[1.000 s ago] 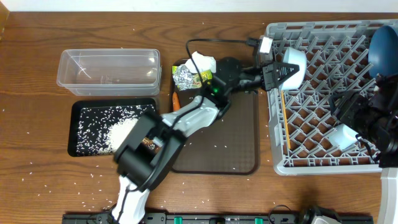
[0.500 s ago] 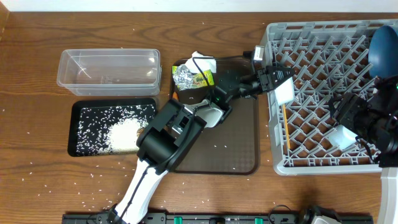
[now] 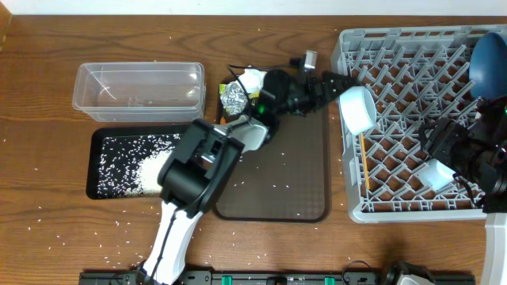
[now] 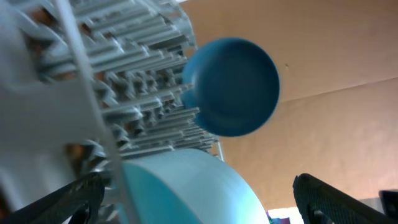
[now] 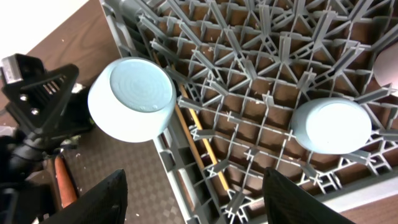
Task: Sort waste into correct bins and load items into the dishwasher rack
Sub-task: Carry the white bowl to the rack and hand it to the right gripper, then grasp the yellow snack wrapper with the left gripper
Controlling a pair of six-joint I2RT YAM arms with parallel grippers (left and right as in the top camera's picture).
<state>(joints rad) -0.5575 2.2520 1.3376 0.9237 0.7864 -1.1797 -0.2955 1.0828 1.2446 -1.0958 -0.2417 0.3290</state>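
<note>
Light-blue bowl (image 3: 358, 108) at rack (image 3: 412, 71) edge, just beyond spread left gripper (image 3: 333, 82)

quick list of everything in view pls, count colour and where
dishwasher rack: 1, grey, table's right side
plate: 1, dark blue, rack's far right corner
light-blue bowl: 1, tilted at rack's left edge
white bowl: 1, upside down in rack
chopsticks: count unclear, wooden, in rack
clear tub: 1, far left
black tray: 1, before tub
rice: white, piled in black tray, scattered on table
serving tray: 1, brown, centre
foil: 1, silver, serving tray's far corner
tissue: 1, white, beside foil
carrot: 1, orange, serving tray
left end effector: black, spread, at light-blue bowl
right end effector: black, spread, above rack
</note>
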